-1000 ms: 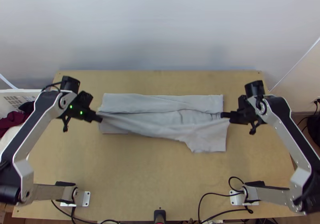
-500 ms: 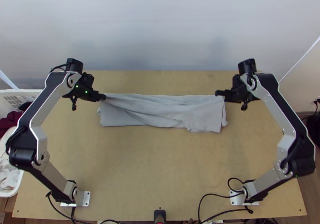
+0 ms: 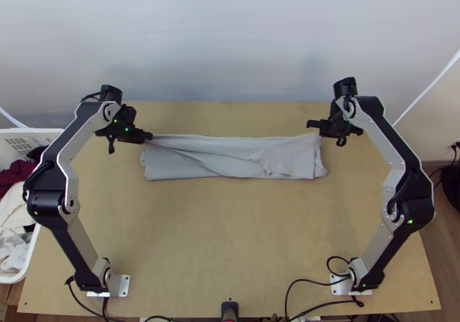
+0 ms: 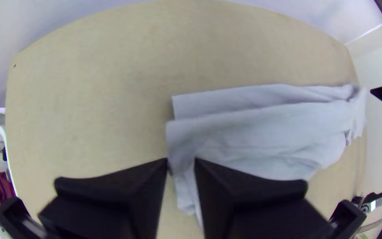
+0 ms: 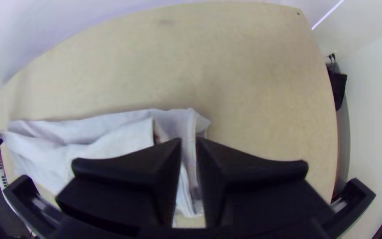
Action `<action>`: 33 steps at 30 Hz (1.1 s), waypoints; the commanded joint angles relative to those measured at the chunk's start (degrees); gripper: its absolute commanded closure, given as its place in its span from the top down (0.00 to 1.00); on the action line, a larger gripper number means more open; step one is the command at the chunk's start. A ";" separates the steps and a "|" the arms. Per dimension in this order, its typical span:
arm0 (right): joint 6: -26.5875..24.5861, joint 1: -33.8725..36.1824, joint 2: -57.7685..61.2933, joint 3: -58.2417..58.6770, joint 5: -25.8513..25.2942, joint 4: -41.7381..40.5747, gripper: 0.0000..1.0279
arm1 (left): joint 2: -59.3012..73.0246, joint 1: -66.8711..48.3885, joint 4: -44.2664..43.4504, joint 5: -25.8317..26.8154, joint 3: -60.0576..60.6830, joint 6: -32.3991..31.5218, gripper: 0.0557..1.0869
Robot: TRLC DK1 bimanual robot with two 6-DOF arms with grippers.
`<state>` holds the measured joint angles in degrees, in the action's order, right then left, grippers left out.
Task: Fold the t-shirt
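My left gripper is at the far left corner of the grey t-shirt, which lies as a long folded strip across the table. In the left wrist view the fingers of my left gripper stand slightly apart, with t-shirt fabric visible between and beyond them. At the strip's far right corner is my right gripper. A narrower gap separates the fingers of my right gripper over the layered end of the t-shirt. Creases run slantwise through the top layer.
A white basket with mixed clothes stands at the table's left side. Bare wooden table lies in front of the t-shirt. Black cables run along the near edge, beside a small black object.
Both grippers have moved toward the table's far edge. The t-shirt's near, loosely hanging part has swung back with them, and the strip is now narrower and flatter.
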<state>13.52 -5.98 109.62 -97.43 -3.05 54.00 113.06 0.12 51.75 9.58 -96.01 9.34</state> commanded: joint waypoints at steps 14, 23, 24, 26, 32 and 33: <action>7.31 -2.46 -15.84 3.12 0.76 -10.76 0.95 | -10.22 8.05 -6.31 15.82 7.94 -2.93 0.95; 17.07 2.37 -20.77 4.09 19.48 -10.76 0.95 | -7.67 11.66 -7.54 22.67 15.94 -2.22 0.95; 18.39 2.81 -20.94 3.74 21.59 -10.76 0.95 | -7.15 11.75 -7.98 22.94 16.20 -2.22 0.95; 21.29 3.78 -21.29 3.03 25.29 -10.76 0.95 | -6.09 11.75 -8.15 23.46 16.55 -1.87 0.95; 26.21 5.63 -21.73 0.48 31.26 -10.84 0.95 | -1.26 10.34 -11.93 23.55 17.61 -2.40 0.95; 26.47 5.80 -21.82 0.13 31.26 -10.84 0.95 | -0.47 9.99 -12.81 23.55 17.61 -2.75 0.95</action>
<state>37.21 -0.89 89.45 -95.00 27.35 43.31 109.58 11.22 40.29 32.38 -79.90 7.25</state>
